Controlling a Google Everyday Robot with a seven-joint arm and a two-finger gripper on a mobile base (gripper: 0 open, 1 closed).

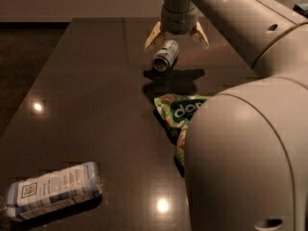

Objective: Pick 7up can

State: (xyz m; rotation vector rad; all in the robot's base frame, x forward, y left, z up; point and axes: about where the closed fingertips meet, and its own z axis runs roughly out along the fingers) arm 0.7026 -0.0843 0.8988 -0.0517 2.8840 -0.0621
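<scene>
The 7up can (pixel 165 55) lies on its side on the dark table (pixel 96 109), silver end facing front-left, green marks on its silvery body. My gripper (pixel 176 36) hangs just above and behind it. The gripper is open, with its cream fingertips (pixel 153 36) spread to either side of the can's far end and not closed on it. The gripper's shadow falls on the table just in front of the can.
A green snack bag (pixel 178 112) lies in front of the can, partly hidden by my arm's large beige body (pixel 245 162) at the lower right. A white-and-blue packet (pixel 53 190) lies at the front left. The table's left edge (pixel 36 83) runs diagonally.
</scene>
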